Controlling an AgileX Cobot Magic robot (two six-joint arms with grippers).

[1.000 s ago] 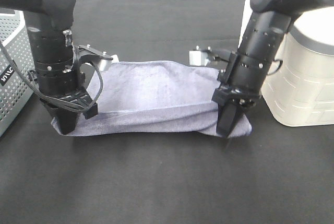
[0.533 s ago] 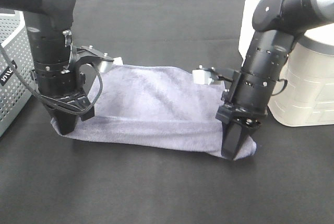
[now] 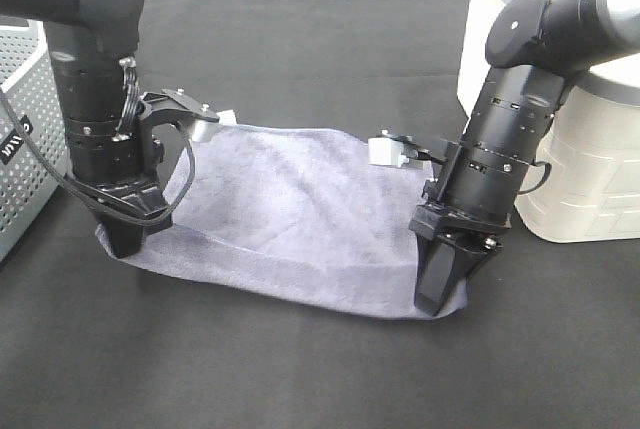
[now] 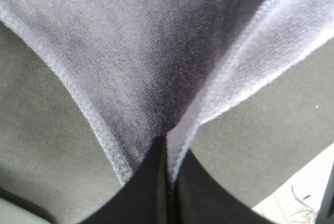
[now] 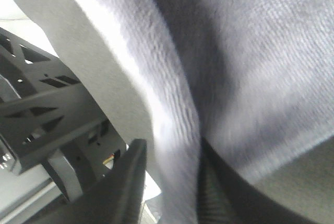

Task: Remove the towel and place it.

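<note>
Moved: the right gripper (image 3: 440, 294) has carried its end of the towel (image 3: 300, 214) closer to the near edge of the tabletop (image 3: 300, 379) than a second ago, while the left gripper (image 3: 125, 241) has held its place.
Towel: the greyish-purple cloth spans the middle of the black tabletop between the two arms. Its front hem slants toward the near edge on the right side.
Left gripper: pointing down close to the left edge, its fingers are pressed together on a hemmed corner of the towel, as the left wrist view shows plainly.
Right gripper: pointing down toward the right side, its two fingers are closed on a thick fold of the towel.
Bystanders: a grey perforated basket (image 3: 15, 149) stands at the left edge. A white bin (image 3: 590, 179) stands at the right edge, just beside the right arm.
</note>
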